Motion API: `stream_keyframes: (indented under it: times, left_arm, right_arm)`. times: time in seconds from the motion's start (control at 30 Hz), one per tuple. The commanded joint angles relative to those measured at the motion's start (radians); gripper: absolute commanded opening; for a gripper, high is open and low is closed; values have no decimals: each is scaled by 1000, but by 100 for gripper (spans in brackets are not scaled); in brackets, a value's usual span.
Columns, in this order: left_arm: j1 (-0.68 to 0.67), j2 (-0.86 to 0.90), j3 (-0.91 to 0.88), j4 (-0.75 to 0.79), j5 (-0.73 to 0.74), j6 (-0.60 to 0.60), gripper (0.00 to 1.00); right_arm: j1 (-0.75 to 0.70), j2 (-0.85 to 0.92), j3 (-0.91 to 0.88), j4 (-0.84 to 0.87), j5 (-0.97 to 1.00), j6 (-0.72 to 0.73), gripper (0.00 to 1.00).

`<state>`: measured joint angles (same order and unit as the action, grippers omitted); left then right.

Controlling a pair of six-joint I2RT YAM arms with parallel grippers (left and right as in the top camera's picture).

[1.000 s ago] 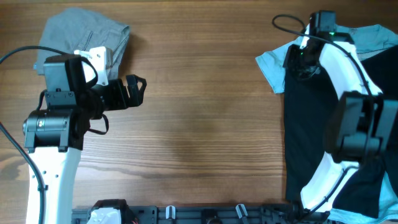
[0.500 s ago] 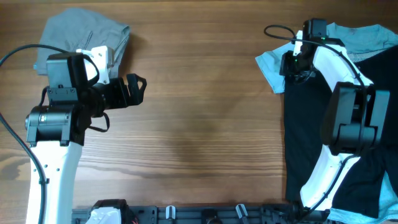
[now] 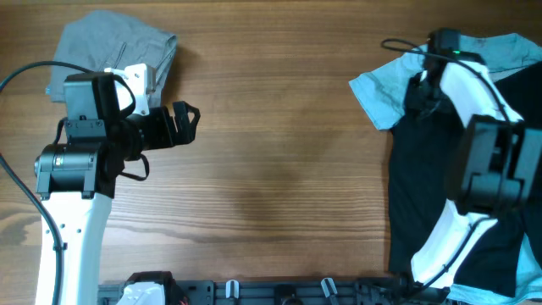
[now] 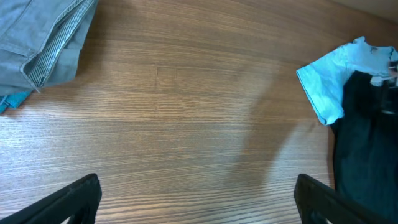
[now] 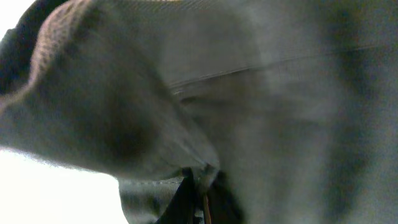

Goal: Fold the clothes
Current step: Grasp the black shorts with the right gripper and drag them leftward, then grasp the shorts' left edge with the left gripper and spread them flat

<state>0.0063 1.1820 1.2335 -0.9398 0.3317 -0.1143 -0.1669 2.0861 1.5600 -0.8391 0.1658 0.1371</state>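
The black shorts (image 3: 423, 186) lie spread at the right of the table, over a light blue T-shirt (image 3: 377, 93). My right gripper (image 3: 421, 89) is down at the shorts' top left corner, shut on a pinch of dark fabric (image 5: 199, 180) that fills the right wrist view. My left gripper (image 3: 182, 123) hovers over bare wood at the left, open and holding nothing; its fingertips (image 4: 74, 199) stand wide apart. The left wrist view also catches the T-shirt (image 4: 329, 78) and the shorts (image 4: 367, 143) at its right edge.
A folded grey garment (image 3: 110, 47) lies at the back left corner, shown in the left wrist view (image 4: 37, 31) with a blue piece (image 4: 12, 102) under it. Bare wooden table (image 3: 279, 152) lies between the arms. A cable (image 3: 398, 44) loops by the right wrist.
My right gripper has shut on the fabric at the shorts' top corner and shifted slightly right. The T-shirt sleeve moved a little with it. The left arm has stayed put.
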Motion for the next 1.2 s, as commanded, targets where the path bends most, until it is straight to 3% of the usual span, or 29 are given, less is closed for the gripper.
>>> stream_keyframes:
  times: [0.0,0.1,0.2,0.3,0.4,0.43,0.47,0.5,0.6,0.73,0.83,0.9,0.97,1.07,1.17]
  left_arm:
    - [-4,4,22,0,16,1,100]
    - [-3,0,22,6,16,1,93]
    - [24,-39,46,14,16,-7,86]
    - [95,-110,95,16,15,-6,93]
    - [174,-181,131,43,15,2,97]
    - [195,-203,135,50,15,2,98]
    - [226,-232,139,59,15,2,99]
    - [248,-254,140,67,15,2,100]
    - [264,-279,140,84,24,2,99]
    - [191,-197,140,84,109,7,94]
    - [-30,38,140,97,125,112,90]
    - [-174,243,140,141,124,208,90]
    - [-271,447,140,216,124,269,83]
    - [-359,722,140,369,121,336,73]
    - [-369,801,139,359,121,342,66]
  right_arm:
    - [-34,-177,11,21,-64,-75,4]
    - [3,-347,23,26,-202,-195,4]
    - [163,-539,68,-5,-379,-220,4]
    - [431,-615,71,-27,-467,-214,4]
    - [824,-559,70,-46,-515,-179,8]
    - [937,-519,70,-44,-502,-179,49]
    - [1034,-477,70,-44,-391,-152,73]
    - [1068,-456,70,-44,-282,-106,78]
    - [1017,-486,86,-35,-233,-72,79]
    - [835,-605,112,-25,-187,44,79]
    - [632,-711,112,-24,-188,161,80]
    - [561,-735,112,-47,-192,163,80]
    - [509,-740,112,-94,-192,193,80]
    - [486,-735,111,-159,-188,207,80]
    - [486,-734,111,-169,-188,207,80]
